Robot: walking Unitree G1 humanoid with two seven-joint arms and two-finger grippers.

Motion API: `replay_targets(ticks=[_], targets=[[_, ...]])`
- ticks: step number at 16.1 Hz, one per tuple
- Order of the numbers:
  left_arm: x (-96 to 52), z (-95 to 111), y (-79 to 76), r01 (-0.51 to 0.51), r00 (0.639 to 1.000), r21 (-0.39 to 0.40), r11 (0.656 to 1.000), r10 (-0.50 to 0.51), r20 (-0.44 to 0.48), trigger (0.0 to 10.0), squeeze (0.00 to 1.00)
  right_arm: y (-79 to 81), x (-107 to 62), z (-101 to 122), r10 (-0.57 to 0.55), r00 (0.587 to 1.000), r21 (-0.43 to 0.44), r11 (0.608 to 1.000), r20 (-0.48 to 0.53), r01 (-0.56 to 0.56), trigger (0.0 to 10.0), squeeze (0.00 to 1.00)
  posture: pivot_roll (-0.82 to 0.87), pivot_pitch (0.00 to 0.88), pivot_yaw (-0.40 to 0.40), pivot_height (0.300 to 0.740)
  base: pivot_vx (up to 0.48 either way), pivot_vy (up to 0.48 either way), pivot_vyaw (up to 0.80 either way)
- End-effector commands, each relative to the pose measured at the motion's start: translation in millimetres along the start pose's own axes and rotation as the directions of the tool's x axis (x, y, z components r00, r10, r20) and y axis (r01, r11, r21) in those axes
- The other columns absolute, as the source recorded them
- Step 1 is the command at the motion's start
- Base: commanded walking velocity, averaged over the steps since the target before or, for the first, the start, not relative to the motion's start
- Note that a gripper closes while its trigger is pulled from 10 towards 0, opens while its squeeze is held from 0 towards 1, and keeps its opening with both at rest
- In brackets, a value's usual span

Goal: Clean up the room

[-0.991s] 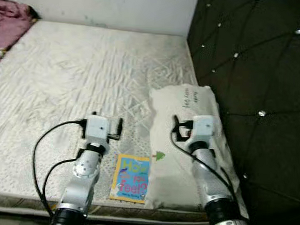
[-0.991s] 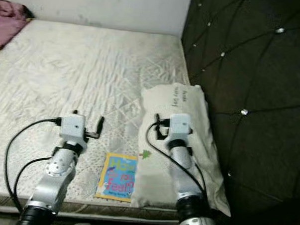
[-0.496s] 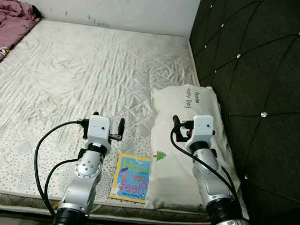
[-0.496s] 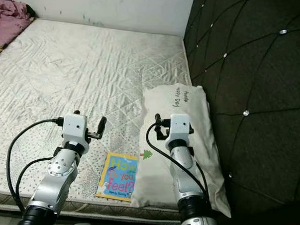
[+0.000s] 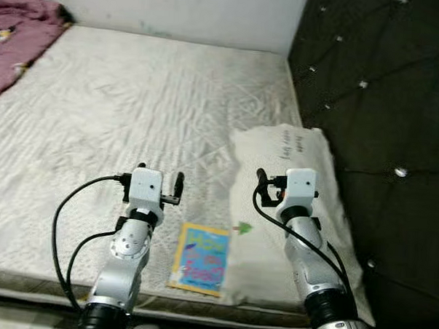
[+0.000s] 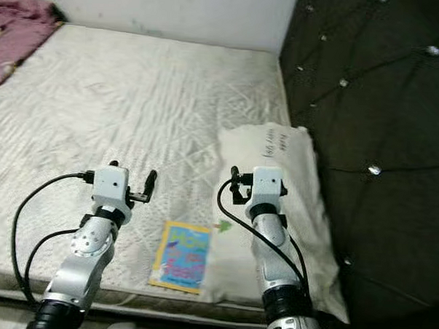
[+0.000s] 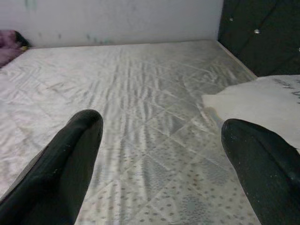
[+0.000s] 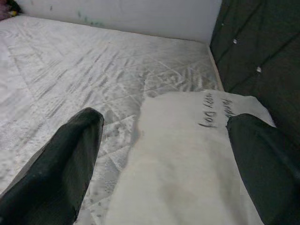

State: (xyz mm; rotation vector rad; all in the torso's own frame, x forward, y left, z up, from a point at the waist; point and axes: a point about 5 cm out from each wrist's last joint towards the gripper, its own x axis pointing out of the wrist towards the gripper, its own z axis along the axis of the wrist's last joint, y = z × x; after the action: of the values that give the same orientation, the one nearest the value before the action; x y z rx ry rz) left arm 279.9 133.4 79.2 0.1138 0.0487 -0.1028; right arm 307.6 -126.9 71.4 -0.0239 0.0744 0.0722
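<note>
A white pillow (image 5: 275, 149) with handwriting on it lies on the mattress (image 5: 120, 102) against the dark headboard. A colourful picture book (image 5: 201, 257) lies flat near the mattress's front edge, its right side tucked under the pillow's edge. My left gripper (image 5: 159, 171) hovers open over bare mattress, just left of the book. My right gripper (image 5: 284, 175) hovers open above the pillow. In the wrist views, the left gripper's fingers (image 7: 70, 159) frame the mattress, and the right fingers (image 8: 65, 164) frame the pillow (image 8: 187, 154). Neither holds anything.
A crumpled pink blanket (image 5: 21, 32) lies at the bed's far left corner. The black tufted headboard (image 5: 383, 84) stands along the right side and a white wall (image 5: 175, 6) runs behind the bed. Wide bare mattress stretches ahead and to the left.
The whole picture has shifted as the camera moved. Both arms keep the same pose, and the book and pillow lie as before.
</note>
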Motion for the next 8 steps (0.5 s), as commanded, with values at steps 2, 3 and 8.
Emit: replay_targets(ticks=[2, 3, 8], targets=[[1.1, -2.2, -1.4, 0.014, 1.000, 0.005, 1.000, -0.014, -0.018, 10.0, 0.00, 0.5, 2.6, 2.9, -0.006, 1.000, 0.003, 1.000, 0.002, 0.006, 10.0, 0.00, 0.12, 0.000, -0.032, 0.740, 0.000, 0.296, 0.00], [1.4, -2.1, -1.4, 0.015, 1.000, 0.005, 1.000, -0.015, -0.018, 10.0, 0.00, 0.4, 2.8, 3.1, -0.007, 1.000, 0.003, 1.000, 0.003, 0.007, 10.0, 0.00, 0.12, 0.000, -0.031, 0.740, 0.000, 0.300, 0.00], [2.1, -1.9, -1.1, 0.012, 1.000, 0.006, 1.000, -0.012, -0.018, 10.0, 0.00, 0.2, 3.6, 3.8, -0.008, 1.000, 0.000, 1.000, 0.005, 0.008, 10.0, 0.00, 0.12, 0.000, -0.034, 0.740, 0.000, 0.297, 0.00]])
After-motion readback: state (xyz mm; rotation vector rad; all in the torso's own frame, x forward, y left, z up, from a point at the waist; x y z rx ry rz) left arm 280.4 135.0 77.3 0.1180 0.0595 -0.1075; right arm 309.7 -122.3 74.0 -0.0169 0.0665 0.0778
